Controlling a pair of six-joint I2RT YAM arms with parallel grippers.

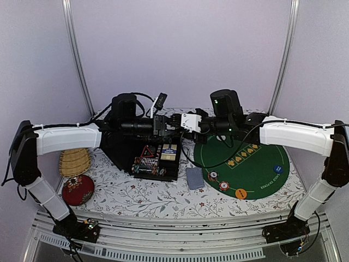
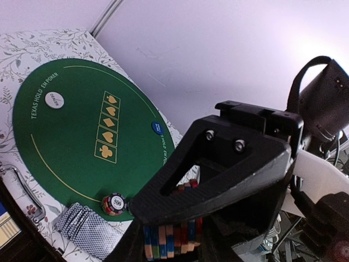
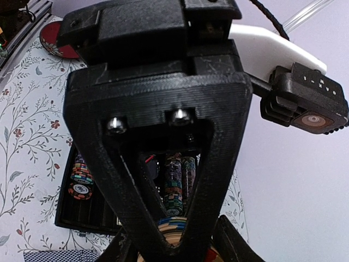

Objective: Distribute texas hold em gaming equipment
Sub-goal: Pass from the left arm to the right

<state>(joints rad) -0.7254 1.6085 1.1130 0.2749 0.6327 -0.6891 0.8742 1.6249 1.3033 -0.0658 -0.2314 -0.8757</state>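
Note:
A short stack of striped poker chips hangs in mid-air between both arms, above the black case. My left gripper is shut on the stack from its side. My right gripper is shut on the same stack from the other side. In the top view the two grippers meet tip to tip, the left and the right, and hide the stack. On the green mat lie two small chip stacks, an orange disc and a blue disc. A white disc lies on the mat too. The card deck rests beside the mat.
Rows of chips stay in the open case below the grippers. A wicker basket and a red embroidered cushion sit at the left of the flowered tablecloth. Pale walls close in behind and on both sides.

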